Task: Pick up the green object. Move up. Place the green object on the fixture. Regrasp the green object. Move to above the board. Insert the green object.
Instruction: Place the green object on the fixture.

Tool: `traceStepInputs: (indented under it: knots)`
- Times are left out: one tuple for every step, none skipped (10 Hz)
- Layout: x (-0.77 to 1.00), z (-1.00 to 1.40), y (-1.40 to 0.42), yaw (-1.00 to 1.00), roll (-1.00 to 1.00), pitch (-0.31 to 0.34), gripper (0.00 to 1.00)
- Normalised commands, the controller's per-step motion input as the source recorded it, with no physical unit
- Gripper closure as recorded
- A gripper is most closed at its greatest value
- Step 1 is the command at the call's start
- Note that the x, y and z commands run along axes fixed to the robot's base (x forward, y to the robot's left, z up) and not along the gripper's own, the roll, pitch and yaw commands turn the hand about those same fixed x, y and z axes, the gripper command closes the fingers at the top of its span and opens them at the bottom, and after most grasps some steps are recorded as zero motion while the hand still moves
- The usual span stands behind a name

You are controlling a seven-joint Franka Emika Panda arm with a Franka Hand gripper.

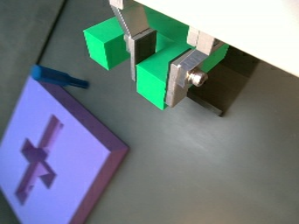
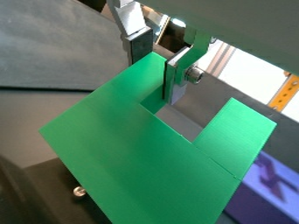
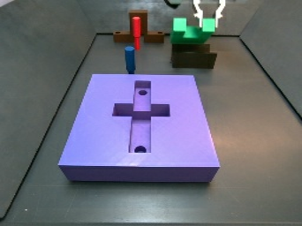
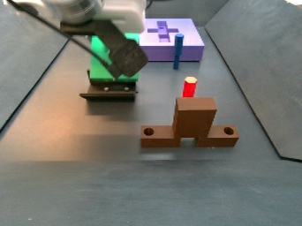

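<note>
The green object (image 1: pixel 105 44) (image 2: pixel 128 149) is a bright U-shaped block. In both side views it sits on top of the dark fixture (image 3: pixel 192 60) (image 4: pixel 109 92), or just above it. My gripper (image 1: pixel 159 93) (image 2: pixel 156 84) comes down on it from above. One silver finger stands in the notch and the other on the outside of one prong, so it is shut on that prong. In a side view the green object (image 3: pixel 184 35) hangs under the gripper (image 3: pixel 207 21); in the opposite one the arm covers most of it (image 4: pixel 101 48). The purple board (image 3: pixel 141 124) (image 1: pixel 59 149) lies apart, its cross slot bare.
A blue peg (image 3: pixel 129 57) (image 4: pixel 177 53) stands upright between the board and the red peg. A red peg (image 3: pixel 137 28) (image 4: pixel 189 86) stands beside a brown base (image 4: pixel 189 124). Grey walls bound the dark floor.
</note>
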Motion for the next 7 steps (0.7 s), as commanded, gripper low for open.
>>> traceStepInputs:
  knots:
    - [0.25,-0.33,0.0,-0.06,-0.02,-0.12,1.0]
    - [0.0,-0.21,0.0,-0.01,-0.2,-0.114,1.0]
    - [0.0,-0.18,0.03,-0.02,-0.27,-0.106,1.0]
    - [0.06,-0.17,0.06,-0.05,-0.27,-0.126,1.0]
    - [0.12,-0.17,0.09,-0.08,-0.25,-0.16,1.0]
    - [0.12,-0.21,0.13,-0.07,-0.18,-0.143,1.0]
    - [0.04,-0.19,0.13,-0.04,-0.06,-0.071,1.0]
